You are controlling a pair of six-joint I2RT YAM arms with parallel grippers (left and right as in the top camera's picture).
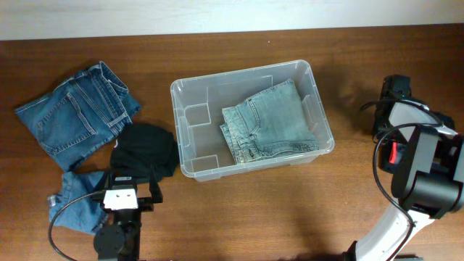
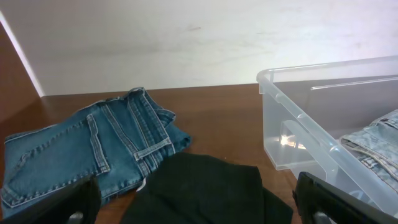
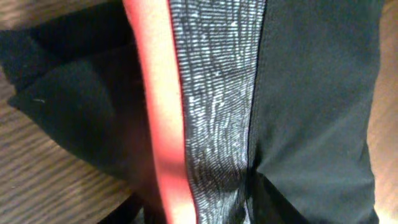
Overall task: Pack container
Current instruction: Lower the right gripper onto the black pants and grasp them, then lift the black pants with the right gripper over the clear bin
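The clear container (image 1: 190,130) stands mid-table, and it also shows in the left wrist view (image 2: 292,124). Folded light-blue jeans (image 1: 268,123) lie in its right half. My left gripper (image 1: 134,181) is open, with its fingers held well above the table, near a black garment (image 1: 148,148) just left of the container; in the left wrist view the black garment (image 2: 205,186) shows beyond the gripper. My right arm (image 1: 424,174) is at the far right. A black garment with a red and grey stripe (image 3: 211,93) fills the right wrist view and hides the fingers.
Folded blue jeans (image 1: 76,116) lie at the far left, also seen in the left wrist view (image 2: 93,149). Another piece of blue denim (image 1: 76,199) lies at the front left beside my left arm. A bit of red (image 1: 394,152) shows under the right arm.
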